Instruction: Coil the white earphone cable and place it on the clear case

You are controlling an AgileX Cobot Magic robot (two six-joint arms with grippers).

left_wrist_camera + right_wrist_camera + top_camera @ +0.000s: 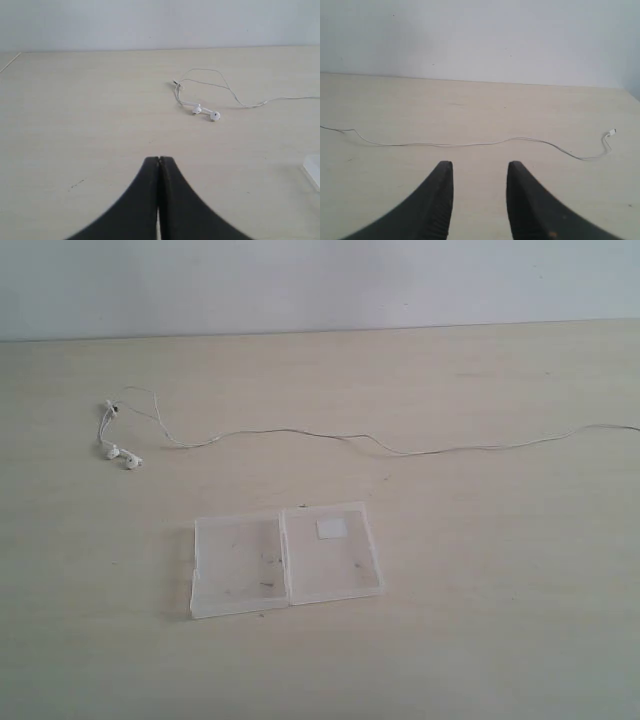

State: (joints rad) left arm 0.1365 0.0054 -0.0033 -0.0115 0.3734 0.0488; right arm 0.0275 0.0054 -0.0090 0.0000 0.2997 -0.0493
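Observation:
The white earphone cable [330,435] lies stretched across the far half of the table, its two earbuds [120,455] at the left and its line running off the right edge. The clear case [285,558] lies open and flat in the middle, a white sticker on its right half. Neither gripper shows in the exterior view. My left gripper [159,159] is shut with nothing in it; the earbuds [206,112] lie on the table beyond it. My right gripper [480,166] is open and empty, with the cable [470,144] beyond its tips and the plug [612,132] off to one side.
A pale wooden table [500,570] fills the scene, with a white wall behind its far edge. A corner of the case [313,169] shows at the edge of the left wrist view.

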